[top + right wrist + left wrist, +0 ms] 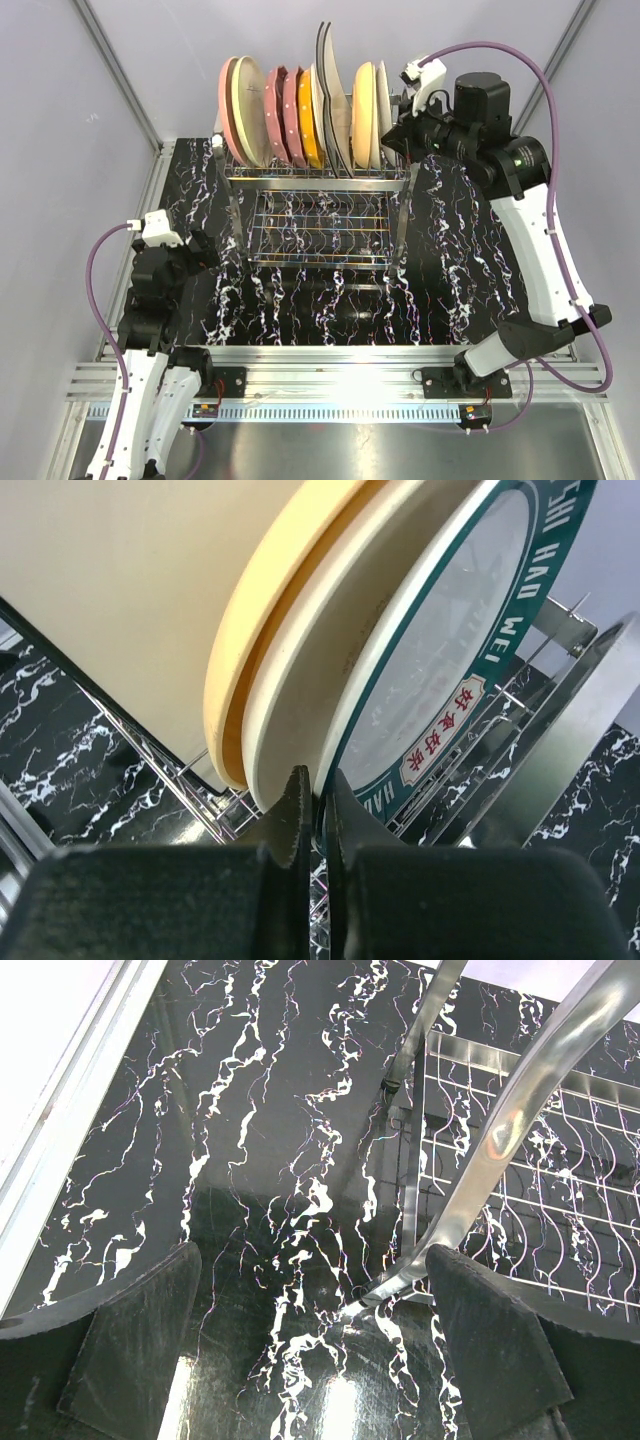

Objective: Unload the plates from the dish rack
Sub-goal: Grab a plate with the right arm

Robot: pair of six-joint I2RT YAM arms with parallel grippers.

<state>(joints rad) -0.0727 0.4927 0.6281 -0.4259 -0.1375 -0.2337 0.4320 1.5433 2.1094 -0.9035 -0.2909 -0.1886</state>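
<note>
**Right jaws pinched on the teal-rimmed plate; left jaws wide over the table**

The overhead view shows the whole layout. The dish rack [320, 182] stands at the back of the black marbled table [455, 265]. Its plates stand on edge in the top tier: a pink plate [229, 100] at the left end, then dotted maroon plates [277, 115], an orange plate [308, 128] and a tan plate [362, 110] towards the right. The right gripper [403, 122] is at the rack's right end, but its fingers are hard to make out from above.

The right wrist view shows them. The right gripper [315, 800] has its jaws closed on the lower rim of the teal-rimmed white plate [450, 670], which is still in the rack just beside a cream plate [330, 650].

The left gripper [205, 245] is low at the table's left. Its wrist view shows the left gripper [310, 1260] spread wide with nothing between the jaws, above bare table, with the rack's shiny leg [520, 1110] near its right finger.
</note>
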